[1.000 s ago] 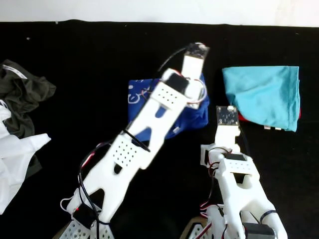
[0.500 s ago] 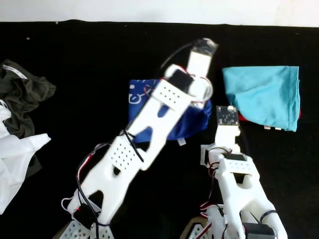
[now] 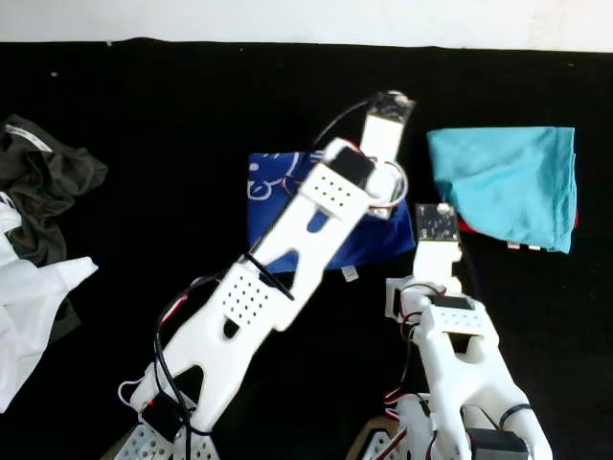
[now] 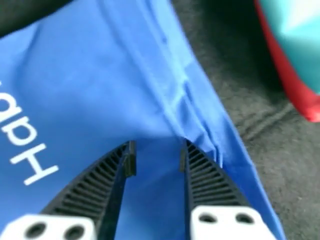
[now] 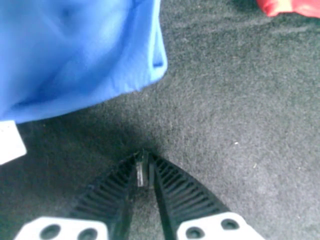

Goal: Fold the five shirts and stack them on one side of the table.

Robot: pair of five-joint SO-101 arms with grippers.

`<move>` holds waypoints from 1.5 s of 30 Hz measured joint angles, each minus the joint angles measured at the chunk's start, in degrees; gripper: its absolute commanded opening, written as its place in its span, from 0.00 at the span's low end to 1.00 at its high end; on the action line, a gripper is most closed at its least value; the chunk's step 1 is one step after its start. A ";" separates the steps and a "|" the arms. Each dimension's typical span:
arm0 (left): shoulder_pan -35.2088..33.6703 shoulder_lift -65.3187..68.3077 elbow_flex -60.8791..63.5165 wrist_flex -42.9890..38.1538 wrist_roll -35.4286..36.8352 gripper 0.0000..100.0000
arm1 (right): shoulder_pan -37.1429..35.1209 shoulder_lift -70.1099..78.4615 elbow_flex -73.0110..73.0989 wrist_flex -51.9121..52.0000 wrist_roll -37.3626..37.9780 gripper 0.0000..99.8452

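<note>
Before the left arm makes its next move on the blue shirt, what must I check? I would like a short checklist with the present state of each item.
1. The left gripper is open above the blue shirt: ok.
2. Cloth gripped: not ok, nothing is held yet.
3. The right gripper is off the shirt, shut over the bare table: ok.
4. Stack ready, with the teal shirt folded on the red shirt: ok.
5. Blue shirt folded neatly enough: cannot tell, as it is partly hidden in the high view.
6. The dark shirt and the white shirt folded: not ok, both are crumpled.
</note>
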 measured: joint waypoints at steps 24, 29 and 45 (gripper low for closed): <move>-2.90 1.49 -3.52 -2.81 0.18 0.15 | 0.00 0.09 0.00 0.00 0.00 0.01; 0.26 1.49 -3.52 0.53 3.69 0.16 | 0.00 0.09 0.00 0.00 0.00 0.01; -8.26 -0.18 -14.51 21.71 11.43 0.15 | 0.00 0.09 0.00 0.00 0.00 0.01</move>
